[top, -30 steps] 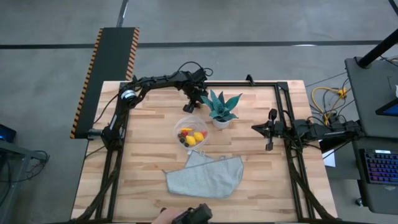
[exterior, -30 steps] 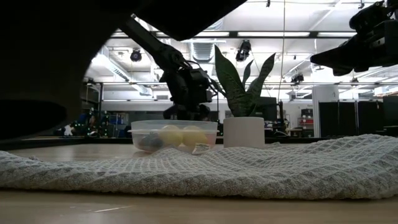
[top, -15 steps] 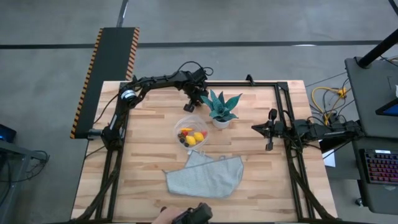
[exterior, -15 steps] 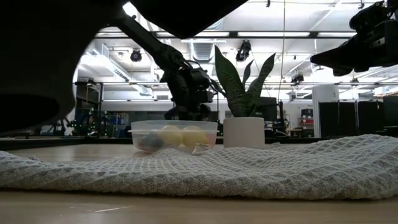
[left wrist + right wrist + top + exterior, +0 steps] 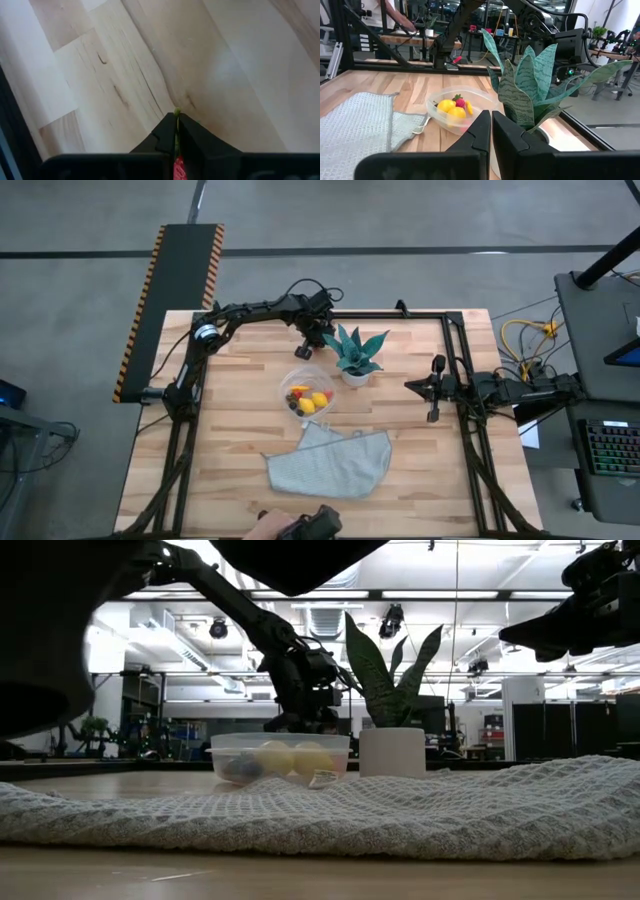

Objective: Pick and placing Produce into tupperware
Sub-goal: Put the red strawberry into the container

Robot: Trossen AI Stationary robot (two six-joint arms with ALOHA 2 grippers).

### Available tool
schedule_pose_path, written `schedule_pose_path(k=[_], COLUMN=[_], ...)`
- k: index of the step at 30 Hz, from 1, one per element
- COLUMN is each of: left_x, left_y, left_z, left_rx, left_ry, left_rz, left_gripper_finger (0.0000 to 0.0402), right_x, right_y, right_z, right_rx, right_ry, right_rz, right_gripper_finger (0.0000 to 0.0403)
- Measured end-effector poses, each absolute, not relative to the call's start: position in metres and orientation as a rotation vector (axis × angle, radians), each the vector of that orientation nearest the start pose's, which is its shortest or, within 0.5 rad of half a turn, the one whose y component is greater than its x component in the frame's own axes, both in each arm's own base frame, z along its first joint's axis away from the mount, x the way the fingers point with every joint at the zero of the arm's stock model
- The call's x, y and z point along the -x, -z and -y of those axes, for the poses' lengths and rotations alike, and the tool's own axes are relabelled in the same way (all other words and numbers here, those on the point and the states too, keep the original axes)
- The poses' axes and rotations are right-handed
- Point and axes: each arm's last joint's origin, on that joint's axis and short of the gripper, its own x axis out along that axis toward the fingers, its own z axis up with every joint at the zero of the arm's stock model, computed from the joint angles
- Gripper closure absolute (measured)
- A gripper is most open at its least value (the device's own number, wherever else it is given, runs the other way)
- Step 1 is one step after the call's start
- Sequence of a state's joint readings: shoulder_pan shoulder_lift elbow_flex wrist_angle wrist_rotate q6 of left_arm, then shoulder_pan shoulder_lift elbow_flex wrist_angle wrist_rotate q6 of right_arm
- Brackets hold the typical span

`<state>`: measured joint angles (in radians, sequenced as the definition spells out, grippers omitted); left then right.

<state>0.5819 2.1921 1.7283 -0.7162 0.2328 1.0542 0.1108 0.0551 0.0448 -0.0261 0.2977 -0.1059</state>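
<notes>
From above, my left end effector [image 5: 307,348] hangs at the far middle of the wooden surface [image 5: 240,450], just beyond the tupperware [image 5: 307,392] and beside the potted plant [image 5: 355,355]. The near left of the boards lies open; a dark frame rail [image 5: 460,370] runs along the right edge. My right end effector [image 5: 433,415] waits at the right edge, well apart from the container. The produce [image 5: 310,400], yellow, red and dark pieces, sits inside the tupperware. A grey cloth [image 5: 330,462] lies near the front edge, its corner reaching toward the container.

At table height, the cloth [image 5: 330,815] fills the foreground, the tupperware [image 5: 280,758] stands behind it with yellow fruits [image 5: 290,758] inside, the white pot [image 5: 392,753] just right of it, and my left end effector [image 5: 300,722] hangs behind the container. A lit hall lies beyond.

My left wrist camera shows my fingers [image 5: 165,137] pressed together on a small piece [image 5: 177,160] with green at the tip and red below, over bare boards.

My right wrist camera shows my fingers [image 5: 480,130] closed with nothing between them, facing the tupperware [image 5: 457,112], the plant [image 5: 530,90] and the cloth [image 5: 360,125].
</notes>
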Motion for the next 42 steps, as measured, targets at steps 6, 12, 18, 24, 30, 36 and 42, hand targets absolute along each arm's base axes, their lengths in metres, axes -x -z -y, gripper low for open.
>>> schedule_pose_path(k=[6, 12, 18, 24, 30, 36, 42], left_x=[-0.384, -0.382, -0.380, -0.376, -0.369, -0.355, -0.335], left_y=[-0.173, -0.178, -0.188, -0.199, -0.217, -0.250, -0.291], left_z=[-0.245, -0.245, -0.244, -0.242, -0.238, -0.225, -0.201], left_rx=[-0.472, -0.494, -0.499, -0.503, -0.493, -0.435, -0.443], left_ry=[0.281, 0.251, 0.241, 0.236, 0.200, 0.140, 0.085], left_rz=[-1.101, -1.133, -1.137, -1.139, -1.144, -1.127, -1.051], left_gripper_finger=[0.0401, 0.0401, 0.0401, 0.0401, 0.0401, 0.0401, 0.0401], right_x=[-0.098, -0.098, -0.098, -0.098, -0.098, -0.098, -0.098], right_y=[-0.172, -0.172, -0.172, -0.172, -0.172, -0.172, -0.173], right_z=[-0.002, -0.002, -0.002, -0.002, -0.002, -0.002, -0.002], right_rx=[0.113, 0.113, 0.113, 0.113, 0.113, 0.112, 0.112], right_ry=[0.185, 0.185, 0.185, 0.185, 0.185, 0.185, 0.186], right_rz=[-0.045, -0.045, -0.045, -0.045, -0.045, -0.043, -0.038], right_gripper_finger=[0.0394, 0.0394, 0.0394, 0.0394, 0.0394, 0.0394, 0.0394])
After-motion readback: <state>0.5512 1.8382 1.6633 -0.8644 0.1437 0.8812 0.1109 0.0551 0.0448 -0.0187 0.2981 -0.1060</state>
